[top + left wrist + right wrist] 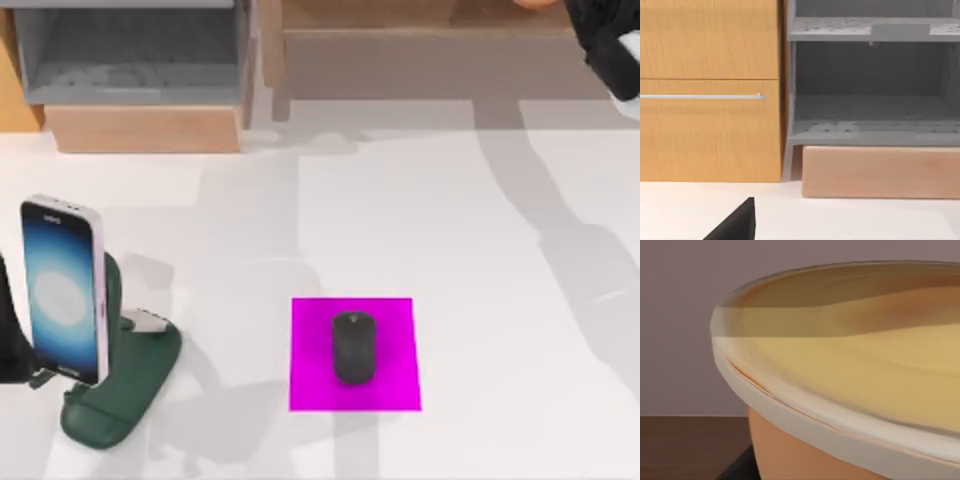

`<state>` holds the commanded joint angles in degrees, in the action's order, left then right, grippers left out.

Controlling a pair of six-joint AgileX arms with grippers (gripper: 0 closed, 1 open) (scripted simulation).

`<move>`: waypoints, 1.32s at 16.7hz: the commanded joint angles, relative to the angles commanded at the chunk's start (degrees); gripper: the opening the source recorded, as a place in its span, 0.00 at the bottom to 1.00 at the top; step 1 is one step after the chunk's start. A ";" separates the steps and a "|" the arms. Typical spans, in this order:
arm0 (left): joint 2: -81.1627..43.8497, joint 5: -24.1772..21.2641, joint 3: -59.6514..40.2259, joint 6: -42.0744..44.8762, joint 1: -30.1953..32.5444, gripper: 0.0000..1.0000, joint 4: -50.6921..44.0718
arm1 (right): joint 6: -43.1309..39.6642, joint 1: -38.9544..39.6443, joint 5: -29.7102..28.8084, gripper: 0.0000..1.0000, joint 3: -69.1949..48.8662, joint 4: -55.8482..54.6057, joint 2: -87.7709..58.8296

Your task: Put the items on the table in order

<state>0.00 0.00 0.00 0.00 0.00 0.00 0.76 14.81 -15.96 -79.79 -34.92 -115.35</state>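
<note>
— Pincer positions first: where is each one seen?
— At the far right corner of the top view, part of the right arm (610, 45) is seen beside the wooden shelving (430, 50), with a sliver of orange at the frame's upper edge. How the right pincer stands cannot be told. In the right wrist view the orange cup (790, 450) is seen very close, its yellow lid (865, 370) tilted across the frame, with a dark wooden surface behind it.
— And the left one?
— A dark shape belonging to the left arm (12, 340) is seen at the left edge of the top view, just beside the smartphone (62, 290). A black tip (737, 222) is seen low in the left wrist view, in front of wood panels and grey compartments. Whether the left pincer is wide or narrow cannot be told.
— Where are the items placed?
— The smartphone is held upright in the dark green phone stand (125, 385), at the left of the white bench (500, 250), its blue-white screen lit. The black mouse (353, 346) is laid on the magenta pad (390, 385), near the middle of the bench toward the front edge, well apart from the stand.
— And behind them?
— Grey compartments (130, 50) are seen at the back left, above a pale wooden base.
</note>
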 joint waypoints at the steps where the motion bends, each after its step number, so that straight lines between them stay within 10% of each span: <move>1: 0.00 0.00 0.00 0.00 0.00 1.00 0.00 | -0.03 -0.17 -0.14 0.00 -0.02 0.01 0.00; 12: 0.00 0.00 0.00 0.00 0.00 1.00 0.00 | -0.15 -0.56 -0.31 0.00 -0.11 0.12 -0.38; 22: 0.00 0.00 0.00 0.00 0.00 1.00 0.00 | -0.15 -0.56 -0.31 0.75 -0.11 0.12 -0.38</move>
<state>0.00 0.00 0.00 0.00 0.00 0.00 0.61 14.25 -16.26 -79.90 -34.80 -115.72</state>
